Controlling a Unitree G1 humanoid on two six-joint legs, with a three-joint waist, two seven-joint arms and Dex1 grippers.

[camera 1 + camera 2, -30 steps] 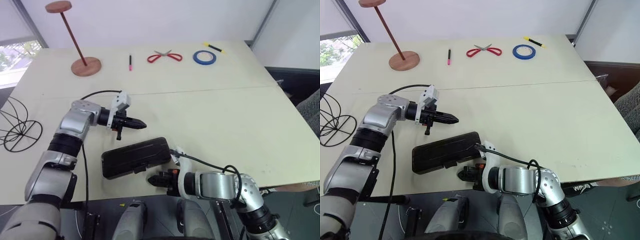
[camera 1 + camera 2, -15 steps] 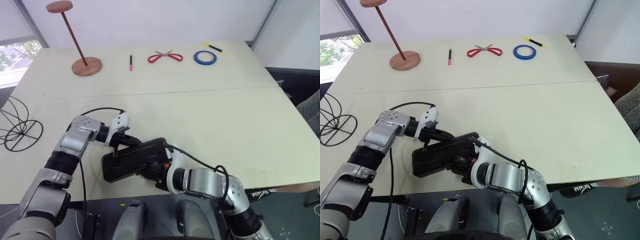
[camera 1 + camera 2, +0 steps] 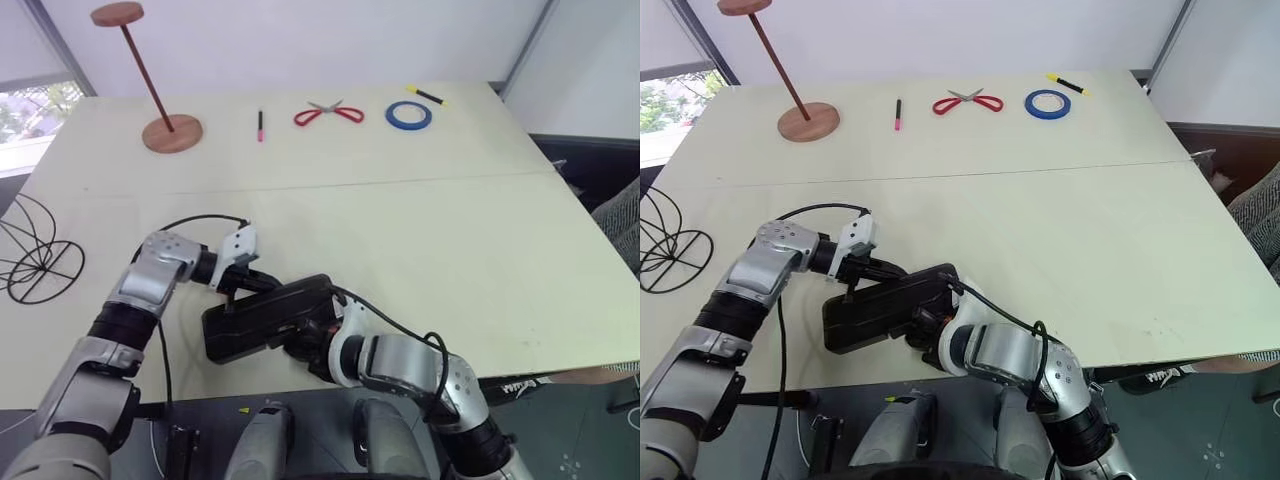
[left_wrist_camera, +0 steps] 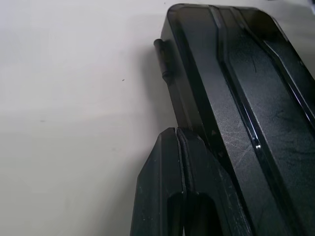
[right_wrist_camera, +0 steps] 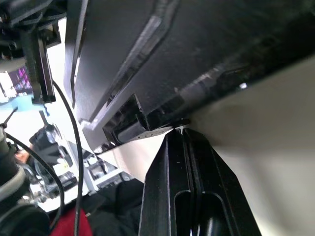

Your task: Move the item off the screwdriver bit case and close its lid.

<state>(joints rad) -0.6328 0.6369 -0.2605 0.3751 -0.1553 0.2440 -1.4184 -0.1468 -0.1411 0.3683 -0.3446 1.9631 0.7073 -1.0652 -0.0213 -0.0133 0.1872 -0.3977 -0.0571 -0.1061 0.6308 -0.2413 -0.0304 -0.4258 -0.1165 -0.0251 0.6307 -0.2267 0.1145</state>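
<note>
The screwdriver bit case [image 3: 262, 320] lies near the table's front edge, and its smoky lid [image 4: 236, 98] rests flat on top. My left gripper [image 3: 264, 285] is shut, its tips [image 4: 176, 131] against the case's far long edge, beside a hinge knuckle [image 4: 161, 54]. Shut as well, my right gripper [image 3: 300, 342] has its tips [image 5: 181, 129] touching the case's near edge by the latch tab [image 5: 129, 124]. The item, a black wire globe [image 3: 32, 255], rests at the table's far left, well apart from the case.
At the back stand a reddish-brown stand with a disc top [image 3: 170, 130], a pink pen [image 3: 260, 125], red scissors [image 3: 330, 113], a blue tape roll [image 3: 408, 114] and a yellow-black marker [image 3: 428, 95]. The table's front edge [image 3: 560, 375] runs close in front of the case.
My left gripper came down from above the table to the case's far edge. My right gripper swung in from the table's front edge to the case's near side. Both are still moving slowly.
</note>
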